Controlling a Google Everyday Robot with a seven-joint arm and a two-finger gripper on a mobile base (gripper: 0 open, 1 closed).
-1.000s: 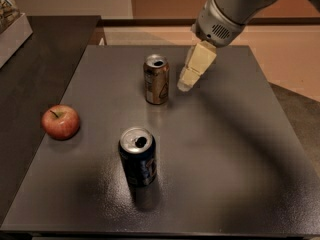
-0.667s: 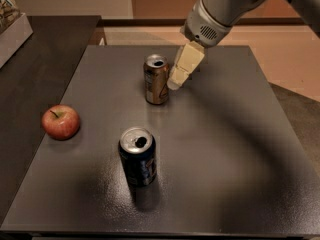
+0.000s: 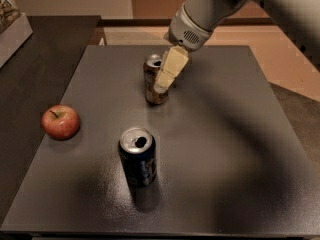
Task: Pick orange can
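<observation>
The orange can point(image 3: 151, 86) stands upright near the far middle of the dark grey table point(image 3: 225, 134). It has a coppery body and an opened silver top. My gripper point(image 3: 165, 81), cream-coloured at the end of a grey arm, comes down from the upper right. It sits at the can's right side and covers part of the can's top and right edge in the camera view. I cannot tell whether it touches the can.
A dark blue can point(image 3: 137, 156) stands upright nearer the front, below the orange can. A red apple point(image 3: 60, 122) lies at the table's left edge. A dark counter point(image 3: 30, 69) with a pale box point(image 3: 12, 29) adjoins on the left.
My gripper has moved left and slightly down, from beside the orange can to overlapping its right side. The cans and the apple have not moved.
</observation>
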